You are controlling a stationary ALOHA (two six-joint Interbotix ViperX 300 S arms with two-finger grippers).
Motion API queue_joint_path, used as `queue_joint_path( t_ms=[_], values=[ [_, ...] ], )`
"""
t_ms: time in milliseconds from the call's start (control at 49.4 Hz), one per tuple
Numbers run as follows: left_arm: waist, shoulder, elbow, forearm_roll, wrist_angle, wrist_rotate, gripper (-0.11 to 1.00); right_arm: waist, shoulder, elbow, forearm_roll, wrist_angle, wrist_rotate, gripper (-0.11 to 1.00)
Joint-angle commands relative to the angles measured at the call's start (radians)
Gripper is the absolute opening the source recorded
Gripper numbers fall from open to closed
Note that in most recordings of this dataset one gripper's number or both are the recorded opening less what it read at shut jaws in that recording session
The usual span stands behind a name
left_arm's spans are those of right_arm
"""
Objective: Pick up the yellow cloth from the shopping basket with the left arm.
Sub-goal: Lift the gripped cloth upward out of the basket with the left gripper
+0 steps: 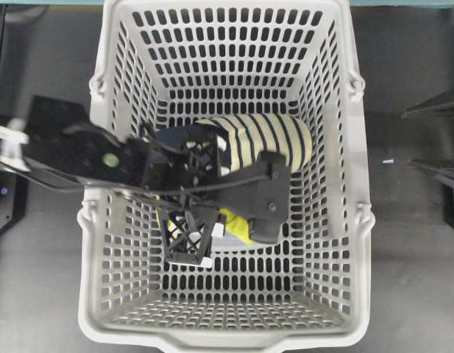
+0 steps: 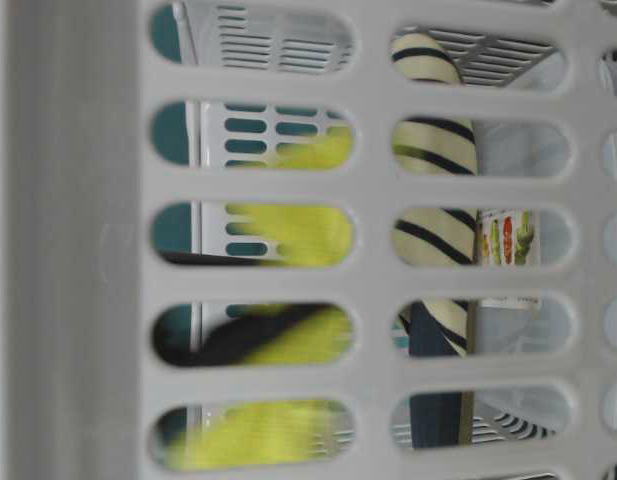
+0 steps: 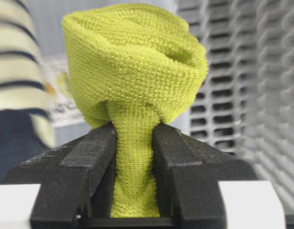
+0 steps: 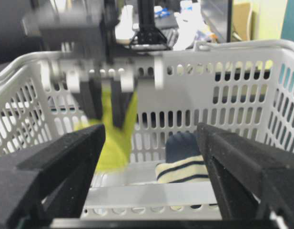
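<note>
The light-grey shopping basket [image 1: 363,220] fills the overhead view. My left arm reaches into it from the left. My left gripper [image 3: 133,131] is shut on the yellow cloth [image 3: 132,62], pinching a narrow neck of it while the rest bunches beyond the jaws. The cloth shows under the arm in the overhead view [image 1: 238,224], through the wall slots [image 2: 288,235], and hanging from the left gripper [image 4: 106,102] in the right wrist view [image 4: 113,140]. My right gripper [image 4: 150,131] is open and empty, outside the basket's near rim [image 4: 151,193].
A cream slipper with navy stripes [image 1: 274,140] lies in the basket beside the cloth, also in the right wrist view [image 4: 182,169]. A plastic container with a printed label [image 2: 508,240] lies on the basket floor. The basket walls [image 2: 78,250] enclose the left gripper on all sides.
</note>
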Motion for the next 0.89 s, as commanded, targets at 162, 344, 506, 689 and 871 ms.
queue_joint_path(
  t_ms=[162,344,506,689,871],
  values=[
    [-0.003,-0.052,-0.365,0.003,0.264,0.002,0.2,-0.002,0.005,-0.009,0.002,-0.005,0.002,0.74],
    [0.006,-0.006,-0.52,0.003,0.387,0.0,0.2,-0.002,0.005,-0.009,0.002,-0.005,0.002,0.74],
    [0.017,0.009,-0.545,0.005,0.39,0.002,0.2,-0.002,0.003,-0.009,0.002,-0.005,0.005,0.74],
    [0.029,-0.005,-0.515,0.003,0.316,0.002,0.2,-0.002,0.003,-0.009,0.002,-0.005,0.006,0.74],
    [0.031,-0.112,-0.391,0.005,0.216,-0.002,0.2,-0.002,0.002,-0.008,0.002,-0.005,0.008,0.74]
  ],
)
